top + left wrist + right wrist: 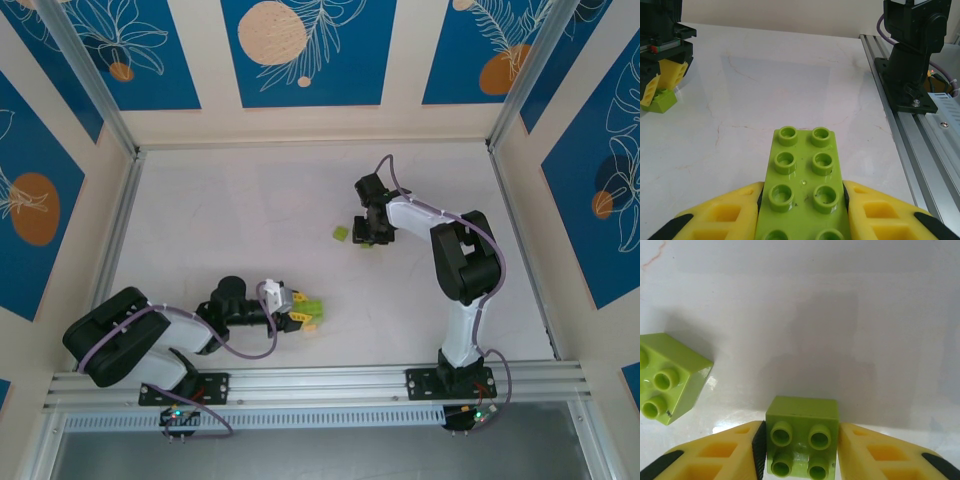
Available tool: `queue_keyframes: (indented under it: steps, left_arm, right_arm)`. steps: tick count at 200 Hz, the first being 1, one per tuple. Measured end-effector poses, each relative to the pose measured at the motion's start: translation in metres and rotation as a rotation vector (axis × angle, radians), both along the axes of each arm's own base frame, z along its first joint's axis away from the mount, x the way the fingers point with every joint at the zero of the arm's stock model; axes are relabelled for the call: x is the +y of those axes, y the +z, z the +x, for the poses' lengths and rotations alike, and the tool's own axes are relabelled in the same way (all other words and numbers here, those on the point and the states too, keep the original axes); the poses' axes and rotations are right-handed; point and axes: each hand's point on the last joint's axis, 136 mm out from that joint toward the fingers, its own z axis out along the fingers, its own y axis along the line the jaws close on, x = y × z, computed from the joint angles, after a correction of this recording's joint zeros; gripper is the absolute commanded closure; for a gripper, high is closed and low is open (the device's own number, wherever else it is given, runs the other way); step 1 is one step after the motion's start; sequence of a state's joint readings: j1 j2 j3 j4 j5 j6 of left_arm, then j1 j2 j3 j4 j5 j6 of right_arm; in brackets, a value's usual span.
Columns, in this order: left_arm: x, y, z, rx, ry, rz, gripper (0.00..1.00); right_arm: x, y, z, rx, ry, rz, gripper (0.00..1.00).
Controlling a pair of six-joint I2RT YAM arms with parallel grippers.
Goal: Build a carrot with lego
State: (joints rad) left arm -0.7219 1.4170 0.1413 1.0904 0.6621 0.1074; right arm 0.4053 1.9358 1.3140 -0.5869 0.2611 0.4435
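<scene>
A long lime-green brick [802,185], two studs wide, lies studs up between my left gripper's [802,194] yellow fingers, which are shut on its sides. From above, that brick [314,309] and the left gripper [303,313] sit low near the table's front, with a small orange patch [310,327] just beside them. My right gripper [801,434] is part open around a square lime-green brick [801,440] that rests on the table. In the top view it is at the middle right [366,238]. A second square green brick [667,375] lies loose to its left [340,234].
The white table [250,210] is walled on three sides. An aluminium rail [920,145] runs along the near edge and carries the right arm's base [912,55]. In the left wrist view, the right gripper with its green brick [662,100] shows far off at the upper left.
</scene>
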Motion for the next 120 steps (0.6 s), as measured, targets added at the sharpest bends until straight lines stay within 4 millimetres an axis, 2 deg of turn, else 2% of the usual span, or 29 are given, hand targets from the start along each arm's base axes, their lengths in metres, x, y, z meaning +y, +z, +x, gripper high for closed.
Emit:
queue_keyframes:
  steps: [120]
  left_arm:
    - [-0.0002, 0.0000, 0.0003, 0.001, 0.000, 0.001, 0.77]
  right_arm:
    - [-0.0004, -0.0053, -0.0011, 0.012, 0.000, -0.005, 0.54]
